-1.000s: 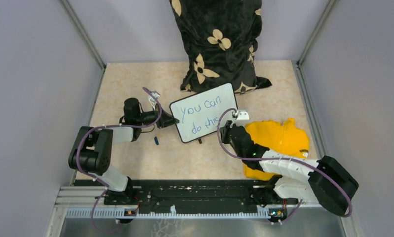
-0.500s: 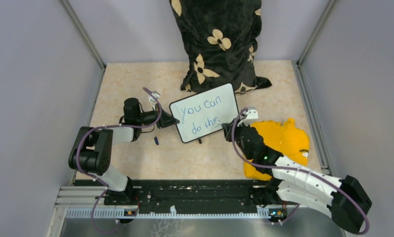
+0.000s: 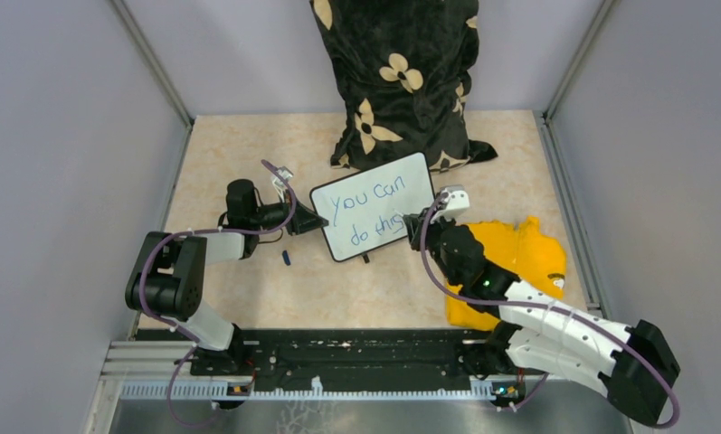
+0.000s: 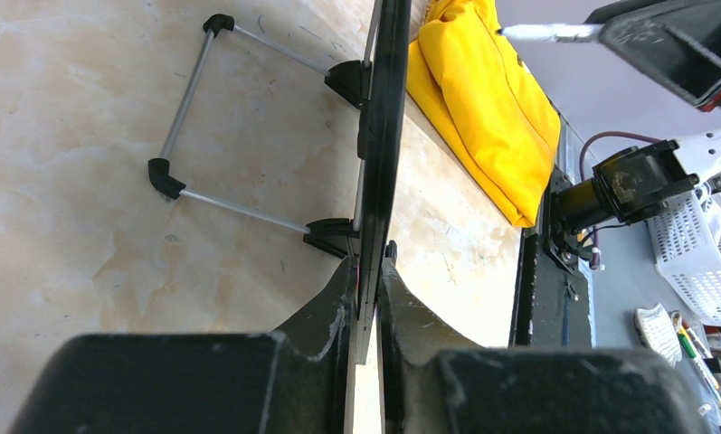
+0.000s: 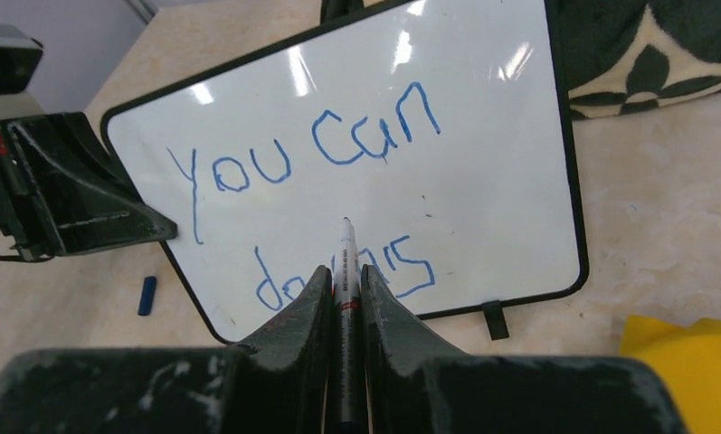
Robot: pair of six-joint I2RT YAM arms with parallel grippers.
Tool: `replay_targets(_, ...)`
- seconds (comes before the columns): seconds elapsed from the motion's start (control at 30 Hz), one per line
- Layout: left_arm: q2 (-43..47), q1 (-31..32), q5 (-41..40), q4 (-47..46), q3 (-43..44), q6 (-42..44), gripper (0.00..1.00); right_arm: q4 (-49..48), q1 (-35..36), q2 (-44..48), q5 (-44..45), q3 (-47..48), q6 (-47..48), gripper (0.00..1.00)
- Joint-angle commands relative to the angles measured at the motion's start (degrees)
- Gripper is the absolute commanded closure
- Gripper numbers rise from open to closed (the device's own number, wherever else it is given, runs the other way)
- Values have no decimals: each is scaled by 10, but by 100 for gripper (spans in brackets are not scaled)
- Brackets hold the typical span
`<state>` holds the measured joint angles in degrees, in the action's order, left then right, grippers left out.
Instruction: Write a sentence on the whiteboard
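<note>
Whiteboard (image 5: 506,136) edge is held tight between the left fingers (image 4: 325,316); the right fingers (image 5: 298,316) squeeze a marker (image 5: 345,262), tip by the blue sentence (image 5: 374,140).

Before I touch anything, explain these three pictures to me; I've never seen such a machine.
These are two robot arms bolted to a table. The wide picture looks down from above; the other two come from a camera on each wrist. The left arm has its jaws shut on the edge of a small whiteboard, which stands on a wire stand. The right arm has its jaws shut on a marker, pointed at the board. On the board, blue writing reads "You can do this". Nearby lie a yellow cloth, a black flowered cushion and a small blue piece.
</note>
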<state>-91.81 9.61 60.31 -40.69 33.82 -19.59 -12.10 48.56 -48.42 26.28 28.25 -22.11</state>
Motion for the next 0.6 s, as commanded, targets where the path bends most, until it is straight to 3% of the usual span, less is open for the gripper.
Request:
replay_targets(0.0,-20,4,-33,48,-4,16,84,-54,8,-42,19,22,7,100)
replay_targets(0.57,-19,6,-34,55,0,19,84,-106,7,-121,51,22,-14,100)
